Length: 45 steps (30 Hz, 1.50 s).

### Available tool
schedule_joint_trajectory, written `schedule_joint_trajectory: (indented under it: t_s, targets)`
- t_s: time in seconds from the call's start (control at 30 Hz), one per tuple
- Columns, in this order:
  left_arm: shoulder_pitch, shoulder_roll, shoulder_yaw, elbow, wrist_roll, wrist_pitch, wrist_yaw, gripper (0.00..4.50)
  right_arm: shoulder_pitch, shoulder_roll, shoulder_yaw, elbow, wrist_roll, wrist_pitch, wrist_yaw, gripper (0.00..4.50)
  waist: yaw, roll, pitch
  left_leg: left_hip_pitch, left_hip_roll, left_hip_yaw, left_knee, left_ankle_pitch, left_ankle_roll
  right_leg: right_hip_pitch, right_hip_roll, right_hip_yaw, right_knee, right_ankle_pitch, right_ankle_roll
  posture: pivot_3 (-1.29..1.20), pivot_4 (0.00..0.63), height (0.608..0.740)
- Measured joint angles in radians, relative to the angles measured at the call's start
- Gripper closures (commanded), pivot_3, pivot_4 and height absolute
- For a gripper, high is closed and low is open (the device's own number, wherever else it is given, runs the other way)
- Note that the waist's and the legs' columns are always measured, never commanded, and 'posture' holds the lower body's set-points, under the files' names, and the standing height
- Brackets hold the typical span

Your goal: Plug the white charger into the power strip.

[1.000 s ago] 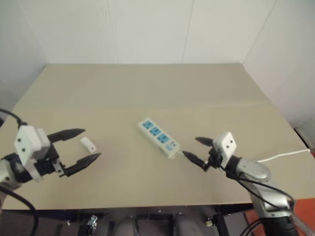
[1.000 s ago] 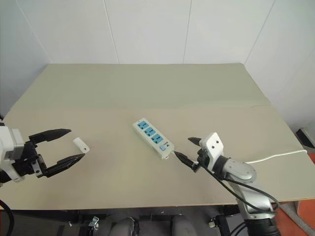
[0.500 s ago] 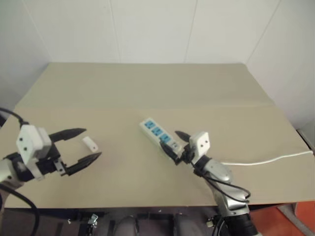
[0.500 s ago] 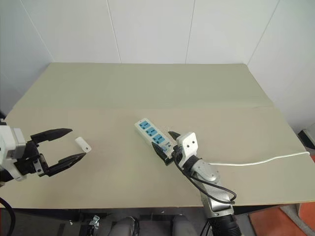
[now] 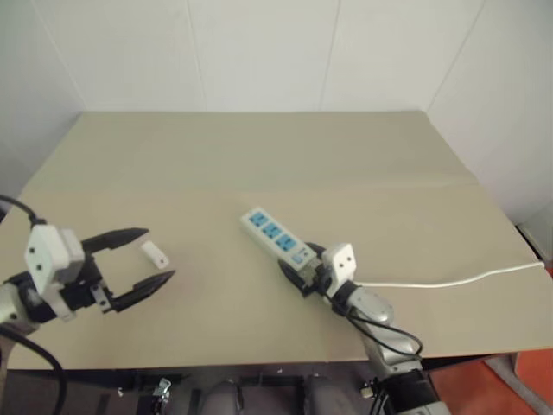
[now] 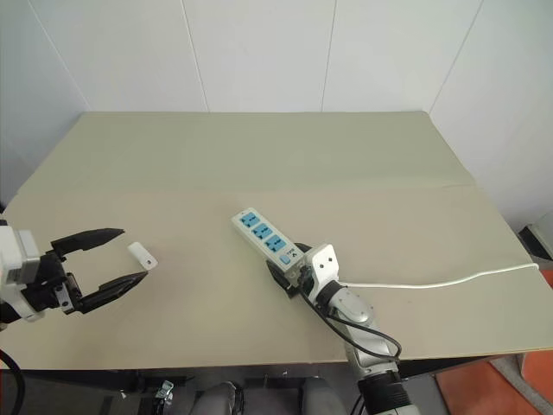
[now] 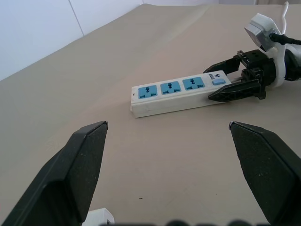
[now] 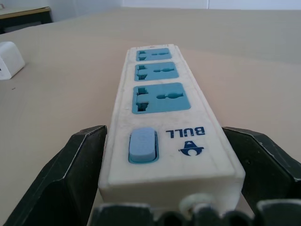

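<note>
The strip (image 5: 278, 241) lies near the middle of the bench (image 5: 259, 156), long axis diagonal: socket end away from the robot and to its left, switch end toward the robot and to its right. The right tool (image 5: 302, 272) sits at that switch end, fingers apart, one on each long side of the strip, pointing along the axis. In the right wrist view both black fingers (image 8: 70, 183) flank the strip's end very close, but contact cannot be told; nothing is clamped. The thin cord (image 5: 449, 281) runs from this end across the bench to the robot's right.

The charger (image 5: 155, 254) lies on the bench well apart from the strip, on the robot's left. The left tool (image 5: 151, 259) hovers just beside it, fingers wide apart with the charger about between the tips; it holds nothing. So the left arm is nearer to the charger, the right arm to the strip. Judgement: right tool probably needs to close and steady the strip, left needs to grasp the charger and carry it toward the sockets.

Views differ: the right wrist view gives three blue sockets, blue switch and the charger far off at one edge. The left wrist view gives the strip side-on with the right tool at its end, and only a corner of the charger (image 7: 96, 217) betw. its own fingers.
</note>
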Motion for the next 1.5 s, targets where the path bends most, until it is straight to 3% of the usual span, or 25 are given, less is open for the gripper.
schedule_joint_trajectory:
  t_s: [0.23,0.4,0.77,1.2,1.5]
  targets:
    - [0.000,0.000,0.000,0.002,0.001,-0.005,-0.001,0.00,-0.027,0.006,0.016,0.060,-0.011,-0.041,0.034,0.04,-0.008,-0.002,-0.001,0.003,0.001,0.000,0.000,0.000,0.000,0.002,0.001,0.000,0.000,0.000,0.000,0.00,0.150,0.740]
    - [0.001,0.004,0.003,0.002,0.002,-0.006,-0.001,0.00,-0.058,-0.002,0.021,0.100,-0.010,-0.041,0.077,1.07,-0.020,-0.004,-0.003,0.005,0.001,0.000,0.000,0.000,0.000,0.003,0.001,0.000,0.001,0.001,-0.001,0.00,0.150,0.740]
    - [0.000,0.027,0.009,-0.001,-0.001,0.004,0.006,0.00,-0.084,-0.008,0.010,0.136,0.016,-0.050,0.118,1.08,-0.020,-0.005,-0.003,0.007,0.004,0.000,0.000,0.000,0.000,0.004,0.005,0.002,0.001,0.002,-0.003,0.00,0.150,0.740]
    - [-0.037,0.063,0.009,0.000,-0.004,0.031,0.006,0.00,-0.086,-0.214,0.045,0.040,0.147,-0.002,0.524,1.08,-0.016,-0.001,0.000,-0.002,0.002,-0.001,-0.001,0.000,0.000,-0.002,0.003,0.000,0.000,0.002,-0.003,0.00,0.150,0.740]
    - [-0.086,0.110,-0.008,0.026,-0.023,0.045,-0.042,0.00,-0.181,-0.188,0.088,0.249,0.112,-0.186,0.672,1.08,-0.019,-0.001,0.000,0.002,0.003,0.000,-0.001,0.000,0.000,0.000,0.005,0.000,0.000,0.002,-0.003,0.00,0.150,0.740]
